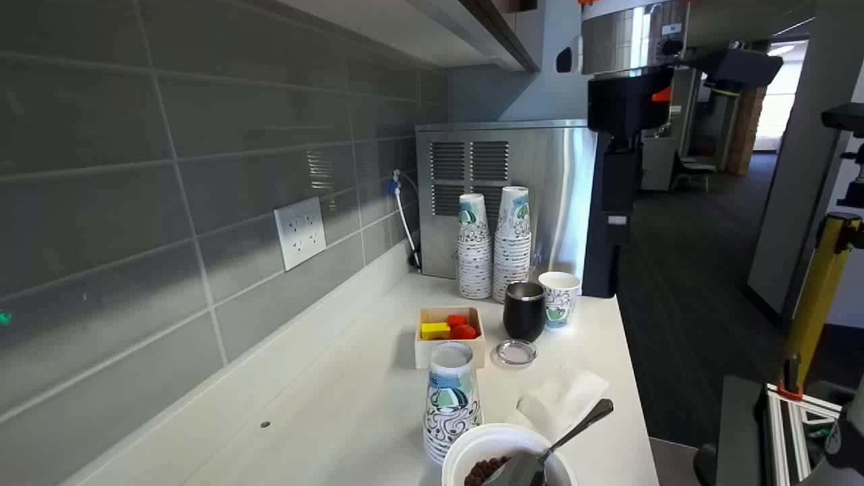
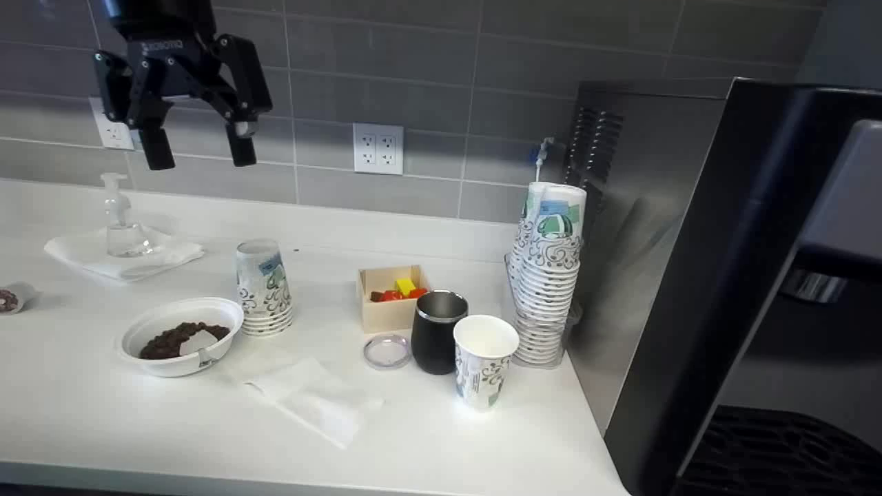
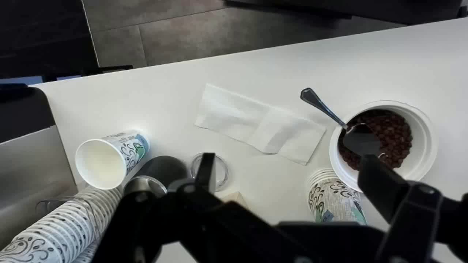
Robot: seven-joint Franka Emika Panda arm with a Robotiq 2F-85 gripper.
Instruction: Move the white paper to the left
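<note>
My fingers (image 2: 242, 148) stand wide apart, gripping nothing, well above the table (image 2: 172, 434). White paper (image 3: 252, 126) lies lower, in the wrist view just past the gap between them; long axis roughly along my finger-to-finger line, slightly askew. Judgement: cross-width pinch wants wrist turn.

This looks like an office kitchenette. A grey tiled wall (image 2: 386, 62) with white power outlets (image 2: 378, 148) rises along the back edge of the tabletop (image 2: 482, 448), and an overhead cabinet (image 1: 418, 30) hangs above. A steel-sided machine (image 2: 661, 165) with a spout (image 2: 813, 284) and a drip tray (image 2: 785, 451) stands at one short edge; stacks of paper cups (image 2: 549, 296) stand in the back corner beside it. A pump bottle (image 2: 129, 240) sits near the back edge. Past the front edge, dark flooring (image 1: 682, 270) runs toward a chair (image 1: 695, 167) and a bright window (image 1: 781, 101).
</note>
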